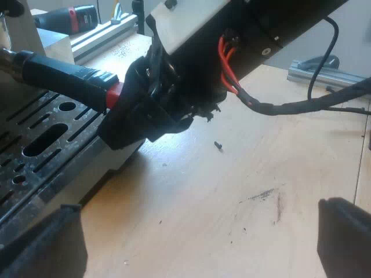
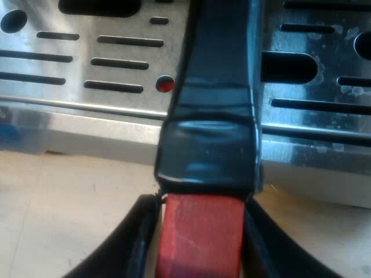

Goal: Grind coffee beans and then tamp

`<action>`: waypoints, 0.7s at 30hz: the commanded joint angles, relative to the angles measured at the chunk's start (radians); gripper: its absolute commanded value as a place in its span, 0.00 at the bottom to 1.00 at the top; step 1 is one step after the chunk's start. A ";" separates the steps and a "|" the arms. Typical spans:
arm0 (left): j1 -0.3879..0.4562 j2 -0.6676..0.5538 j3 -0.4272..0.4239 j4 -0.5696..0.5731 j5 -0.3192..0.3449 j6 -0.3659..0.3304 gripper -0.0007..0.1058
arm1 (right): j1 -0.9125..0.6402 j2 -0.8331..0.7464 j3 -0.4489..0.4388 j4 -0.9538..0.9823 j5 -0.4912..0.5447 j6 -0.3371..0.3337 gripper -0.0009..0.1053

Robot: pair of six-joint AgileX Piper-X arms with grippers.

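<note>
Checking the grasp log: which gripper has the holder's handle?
The right gripper: its fingers clamp the holder handle at its red end. The left gripper is open, holding nothing, over the table.

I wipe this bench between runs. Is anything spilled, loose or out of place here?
Only small mess. A dark smudge and scattered specks, possibly stray grounds, mark the wooden table beside the drip tray. A small dark bit lies loose near the right gripper, shut on the holder's red handle end. The tray bears dried spots.
</note>
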State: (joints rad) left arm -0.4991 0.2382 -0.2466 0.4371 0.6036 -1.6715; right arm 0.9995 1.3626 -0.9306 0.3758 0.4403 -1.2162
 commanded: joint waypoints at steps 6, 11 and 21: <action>-0.004 0.003 -0.001 -0.017 0.006 -0.013 0.78 | 0.007 0.000 -0.003 -0.036 -0.026 -0.044 0.01; -0.004 0.003 -0.001 -0.017 0.006 -0.013 0.78 | 0.021 -0.015 -0.003 -0.007 -0.030 -0.037 0.01; -0.004 0.003 -0.001 -0.017 0.006 -0.013 0.78 | 0.059 -0.056 -0.003 0.106 0.027 0.028 0.01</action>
State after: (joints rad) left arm -0.4991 0.2382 -0.2466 0.4371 0.6036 -1.6715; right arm 1.0357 1.3271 -0.9306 0.4554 0.4985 -1.1694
